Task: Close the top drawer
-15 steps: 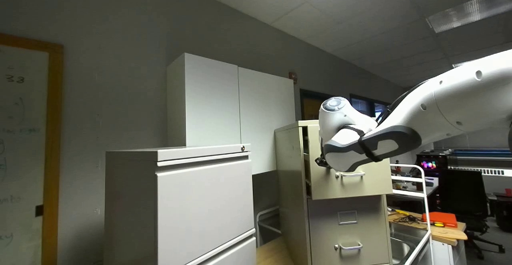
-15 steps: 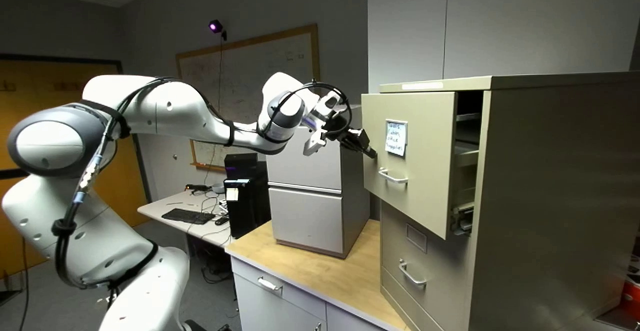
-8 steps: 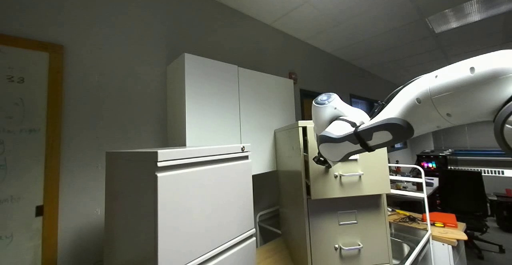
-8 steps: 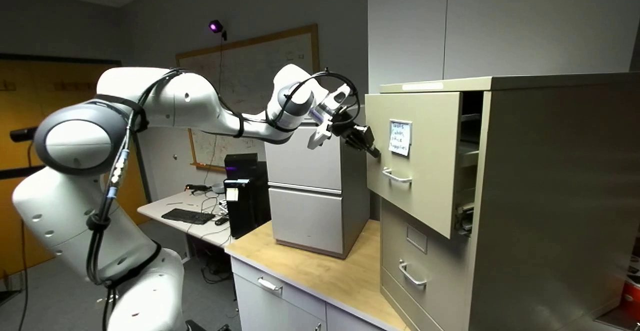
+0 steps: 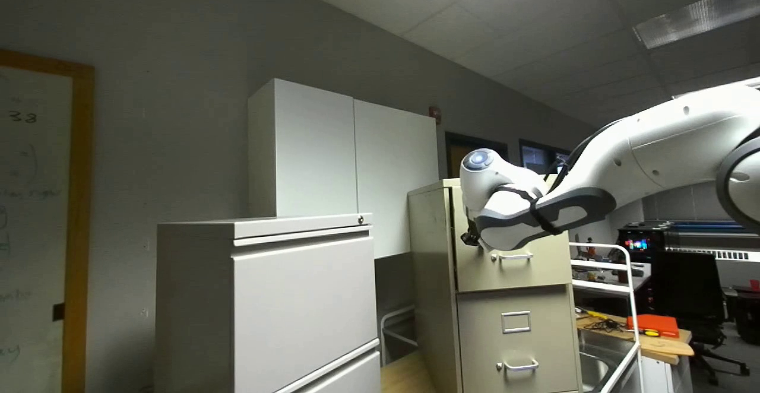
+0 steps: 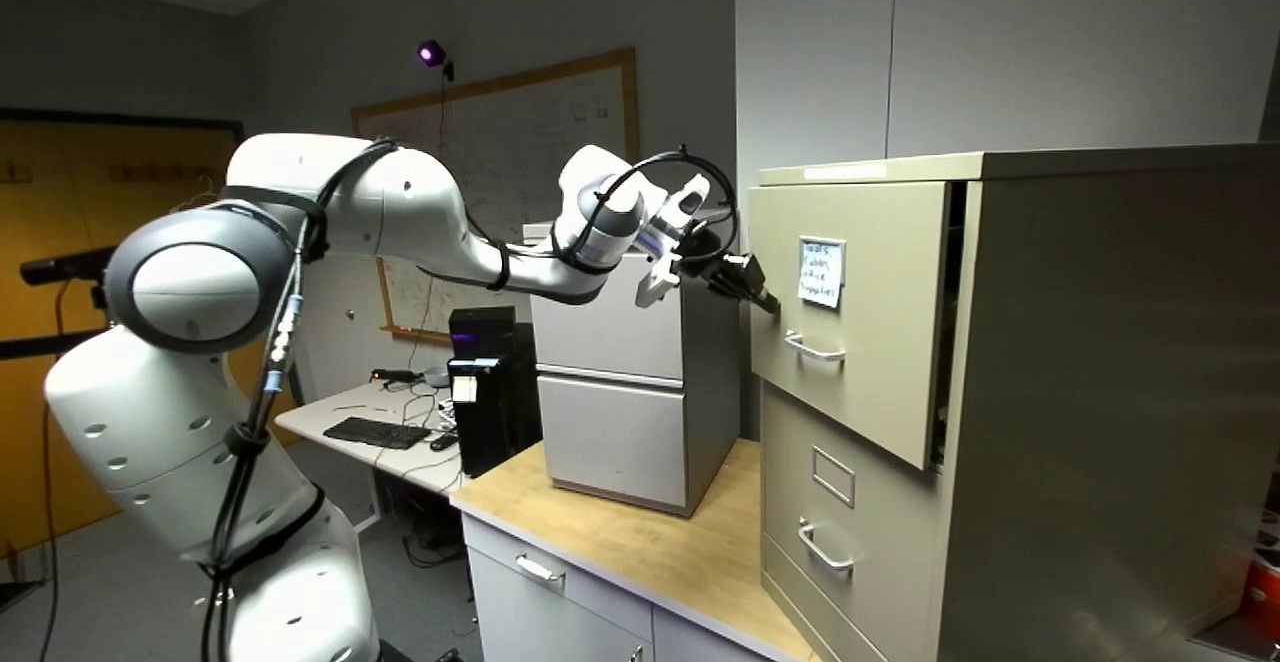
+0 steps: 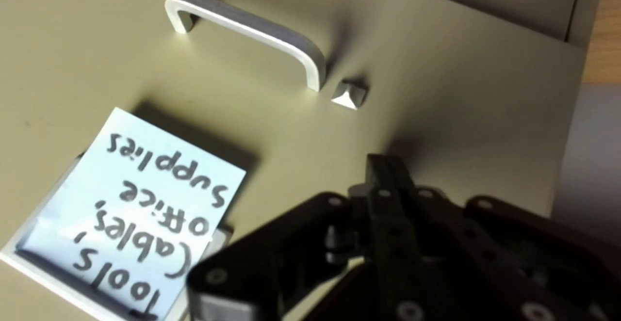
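Observation:
The top drawer of the narrow beige filing cabinet stands slightly out, with a narrow dark gap along its side in an exterior view. It also shows in an exterior view, partly behind the arm. Its beige front fills most of the wrist view, with a silver handle, a small lock knob and a handwritten label. My gripper is shut and empty, its fingertips at the drawer front near the edge away from the gap, beside the label. In the wrist view the fingertips are together.
A lower beige drawer with a handle sits below. A light-grey cabinet stands on the wooden counter beside the filing cabinet. White wall cupboards hang behind. A white rack stands beyond the filing cabinet.
The top drawer has moved inward, and the gap at its side has narrowed a lot. My gripper has moved with it toward the cabinet, staying shut at the drawer front.

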`<state>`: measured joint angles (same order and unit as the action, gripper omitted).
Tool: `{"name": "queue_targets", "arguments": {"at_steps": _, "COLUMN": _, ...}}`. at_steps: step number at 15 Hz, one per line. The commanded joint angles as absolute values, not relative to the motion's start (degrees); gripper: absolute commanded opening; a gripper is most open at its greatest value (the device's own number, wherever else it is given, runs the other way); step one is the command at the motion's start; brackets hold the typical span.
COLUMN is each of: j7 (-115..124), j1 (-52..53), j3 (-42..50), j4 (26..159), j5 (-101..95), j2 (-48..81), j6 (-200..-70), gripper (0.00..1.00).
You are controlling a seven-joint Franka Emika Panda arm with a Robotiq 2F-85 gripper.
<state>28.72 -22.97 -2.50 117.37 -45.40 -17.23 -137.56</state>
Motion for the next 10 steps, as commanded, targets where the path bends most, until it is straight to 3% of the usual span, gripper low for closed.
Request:
{"name": "queue_targets", "arguments": {"at_steps": 1, "j7": 34.7, "j1": -21.6, "j3": 1.7, "j4": 114.8, "j5": -51.6, "j2": -9.8, "j6": -146.0, "gripper": 0.00}}
{"name": "queue_targets", "arguments": {"at_steps": 10, "j7": 32.5, "j1": -18.0, "j3": 6.9, "j4": 114.6, "j5": -48.7, "j2": -7.9, "j6": -151.2, "gripper": 0.00}}
